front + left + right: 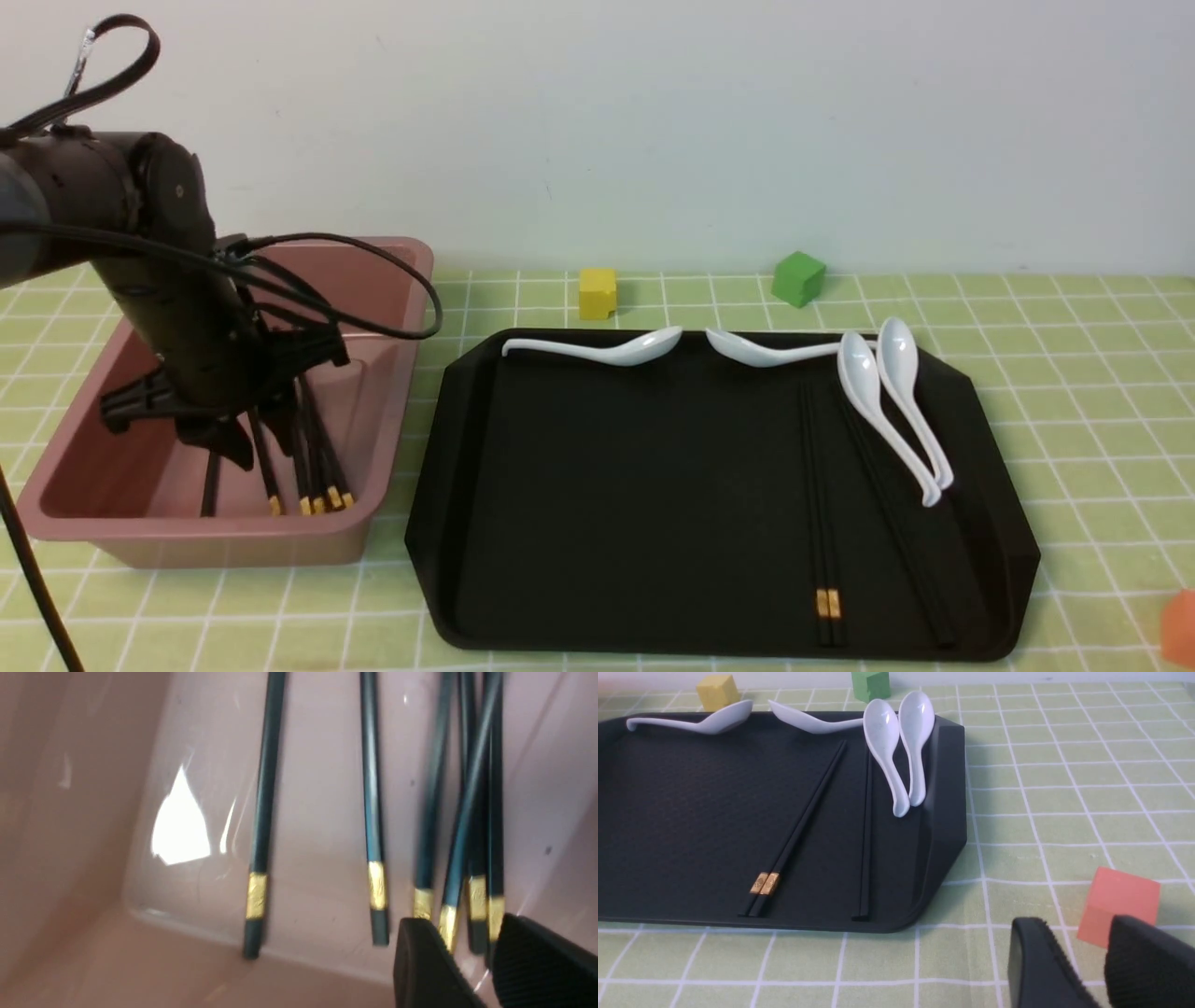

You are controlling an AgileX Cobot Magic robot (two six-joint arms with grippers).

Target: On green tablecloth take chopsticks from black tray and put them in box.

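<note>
Chopsticks point(373, 812) lie in the pink box point(187, 527) on the left, about six of them. They are flat on the bottom with their gold ends toward the near wall. The left hand point(472, 952) hangs low inside the box, right over them. Its two fingers stand apart with nothing pinched between them, so it has hold of nothing. One stick looks blurry, so it may be dropping, but I cannot be sure. Next comes the black tray point(607, 485), sitting on the green tablecloth point(1074, 373) just beside the box. Two pairs are left on its right half. One is the pair with gold bands point(826, 523), and the plain pair point(896, 532) lies near it, close by the white spoons point(882, 411). Past the tray's right side, the right hand point(1083, 938) is over the cloth near an orange block point(1115, 905). Its fingers are a little apart and it holds nothing. I think more than half the job is done. The two pairs on the tray must be carried to the box, and the spoons should stay.
</note>
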